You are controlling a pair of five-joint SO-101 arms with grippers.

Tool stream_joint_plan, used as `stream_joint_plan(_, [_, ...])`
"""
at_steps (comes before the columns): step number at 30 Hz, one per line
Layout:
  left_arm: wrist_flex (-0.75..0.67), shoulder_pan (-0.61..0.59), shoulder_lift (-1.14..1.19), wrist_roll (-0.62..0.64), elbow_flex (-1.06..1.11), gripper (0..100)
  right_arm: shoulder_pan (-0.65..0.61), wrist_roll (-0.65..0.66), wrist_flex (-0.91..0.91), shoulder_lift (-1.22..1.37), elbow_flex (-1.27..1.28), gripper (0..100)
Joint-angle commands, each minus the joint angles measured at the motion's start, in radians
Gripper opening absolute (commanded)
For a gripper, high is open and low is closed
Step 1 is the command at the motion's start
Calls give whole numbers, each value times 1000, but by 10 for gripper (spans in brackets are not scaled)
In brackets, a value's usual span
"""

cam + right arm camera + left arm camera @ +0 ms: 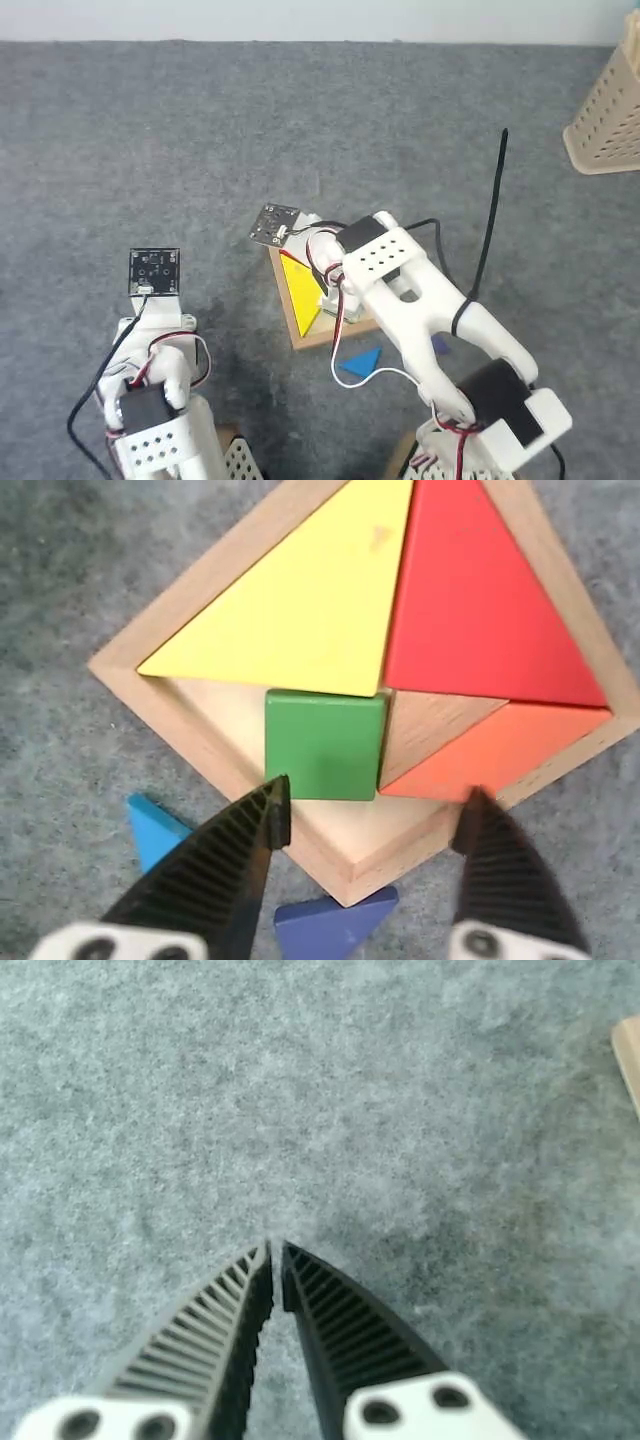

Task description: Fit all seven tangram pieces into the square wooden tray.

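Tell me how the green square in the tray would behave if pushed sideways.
The green square looks a stiff, flat wooden block, so it would probably slide, not roll or tip. Its painted face may be a bit slippery. The yellow triangle touching it would likely stop it that way.

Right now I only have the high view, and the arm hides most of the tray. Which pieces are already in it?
Observer: Four: a yellow triangle, a red triangle, a green square and an orange piece.
Operator: Is that arm gripping anything?
Observer: No, the right tool is open above the tray, holding nothing.
Operator: And the other arm?
Observer: The left tool is shut over the carpet.
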Motion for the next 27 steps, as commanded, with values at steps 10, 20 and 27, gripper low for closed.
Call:
stream_joint_plan(10, [8,-5,-14,-5,-7,13,171,-72,91,-193,92,6])
stream_joint_plan(20, [8,-5,-14,-5,-7,13,226,-157,21,-334,339,9])
stream_joint_plan(27, [8,-5,-14,-5,-7,13,325,-164,-47,-268,345,23])
